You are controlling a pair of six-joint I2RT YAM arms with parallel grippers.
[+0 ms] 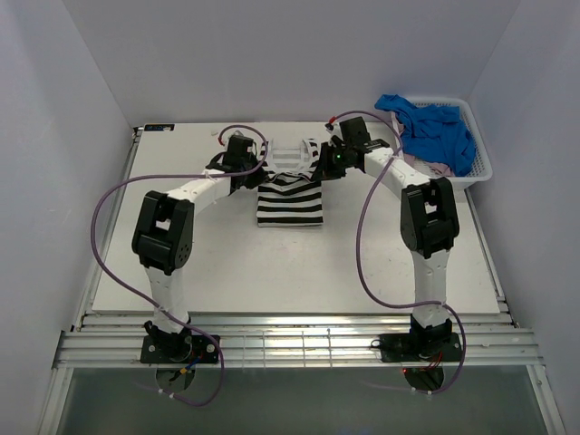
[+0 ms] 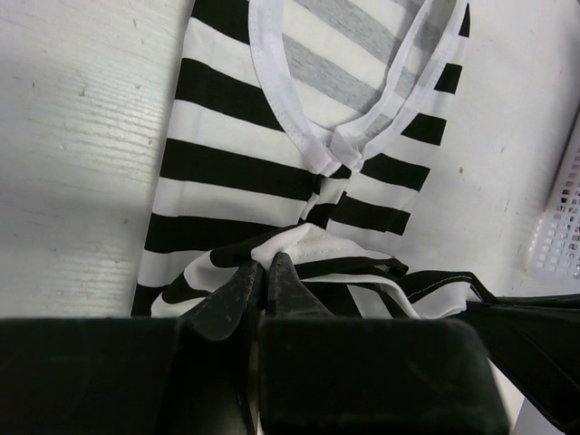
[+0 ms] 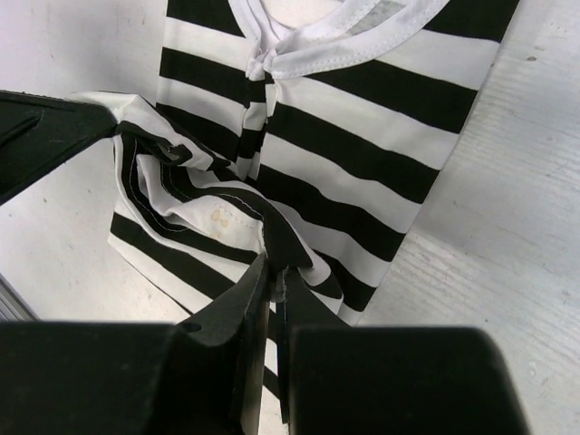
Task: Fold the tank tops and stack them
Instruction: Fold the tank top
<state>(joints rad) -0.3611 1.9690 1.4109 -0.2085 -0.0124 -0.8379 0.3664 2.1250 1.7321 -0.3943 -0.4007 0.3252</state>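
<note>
The black-and-white striped tank top [image 1: 290,195] lies at the table's middle back. Part of it is lifted between the two arms. My left gripper [image 1: 256,160] is shut on a bunch of its cloth; in the left wrist view the gripper [image 2: 265,263] pinches a white fold of the striped tank top [image 2: 272,136]. My right gripper [image 1: 324,161] is shut on the other side; in the right wrist view the gripper [image 3: 277,268] pinches a black stripe of the striped tank top [image 3: 362,136]. A bright blue tank top [image 1: 433,130] fills the basket, with pink cloth [image 1: 437,169] under it.
A white lattice basket [image 1: 478,154] stands at the back right corner, and its wall [image 2: 560,217] shows at the right edge of the left wrist view. The table [image 1: 272,263] is white with a metal rail along its near edge.
</note>
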